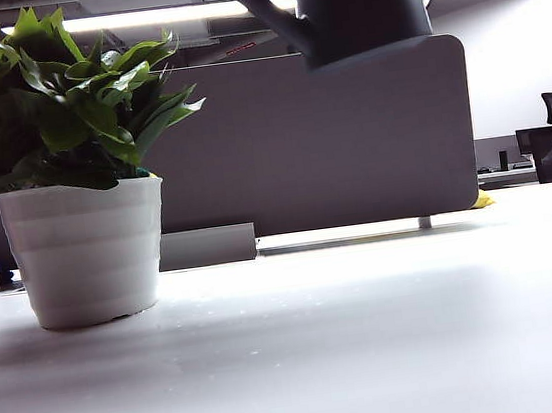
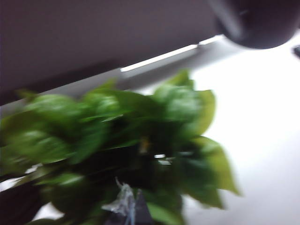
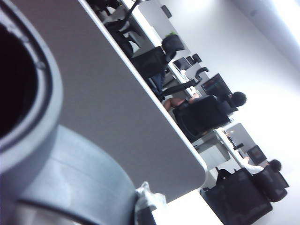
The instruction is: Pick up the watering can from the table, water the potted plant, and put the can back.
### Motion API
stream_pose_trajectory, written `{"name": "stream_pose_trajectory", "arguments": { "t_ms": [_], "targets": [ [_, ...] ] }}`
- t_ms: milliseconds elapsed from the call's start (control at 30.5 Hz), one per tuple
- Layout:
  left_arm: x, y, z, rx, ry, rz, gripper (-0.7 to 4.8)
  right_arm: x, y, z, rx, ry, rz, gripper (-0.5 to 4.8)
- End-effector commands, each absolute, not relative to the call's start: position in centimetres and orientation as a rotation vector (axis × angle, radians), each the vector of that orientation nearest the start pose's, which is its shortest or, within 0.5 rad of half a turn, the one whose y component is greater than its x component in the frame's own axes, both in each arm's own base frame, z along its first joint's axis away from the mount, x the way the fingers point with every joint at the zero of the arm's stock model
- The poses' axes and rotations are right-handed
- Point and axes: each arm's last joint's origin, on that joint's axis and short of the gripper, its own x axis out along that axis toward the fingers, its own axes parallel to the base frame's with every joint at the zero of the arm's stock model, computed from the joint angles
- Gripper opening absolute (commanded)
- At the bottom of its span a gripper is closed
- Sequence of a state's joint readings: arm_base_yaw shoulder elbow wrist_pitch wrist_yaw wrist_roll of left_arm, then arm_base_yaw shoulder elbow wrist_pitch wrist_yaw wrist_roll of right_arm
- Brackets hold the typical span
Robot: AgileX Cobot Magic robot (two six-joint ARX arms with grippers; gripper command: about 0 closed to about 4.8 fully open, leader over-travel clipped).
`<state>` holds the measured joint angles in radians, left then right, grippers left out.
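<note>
A: Where's the watering can [image 1: 362, 4]?

B: High above the table [image 1: 373, 336], spout slanting toward the potted plant [image 1: 76, 181], not yet over it, probably carried across for pouring.

A: What grips it?

B: The right gripper [image 3: 140, 206], fingers together on its loop handle beside the rim.

A: The left gripper [image 2: 125, 206]?

B: Hovering over the leaves; fingers together, holding nothing.
</note>
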<state>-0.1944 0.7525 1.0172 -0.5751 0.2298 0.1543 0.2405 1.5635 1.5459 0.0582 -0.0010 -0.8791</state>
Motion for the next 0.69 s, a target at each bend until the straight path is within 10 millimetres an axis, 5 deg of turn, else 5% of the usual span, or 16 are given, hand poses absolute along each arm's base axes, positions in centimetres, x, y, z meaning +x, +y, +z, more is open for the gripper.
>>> {"name": "stream_pose_trajectory", "arguments": {
  "t_ms": [33, 688],
  "targets": [
    [13.7, -2.4, 37.9, 0.098, 0.273, -0.409, -0.06, 35.6, 8.9, 45.2, -0.888, -0.267, 0.148, -0.01],
    [14.2, -1.8, 36.6, 0.06, 0.419, -0.335, -0.06, 39.4, 10.3, 44.1, -1.127, -0.285, 0.073, -0.01]
  ]
}}
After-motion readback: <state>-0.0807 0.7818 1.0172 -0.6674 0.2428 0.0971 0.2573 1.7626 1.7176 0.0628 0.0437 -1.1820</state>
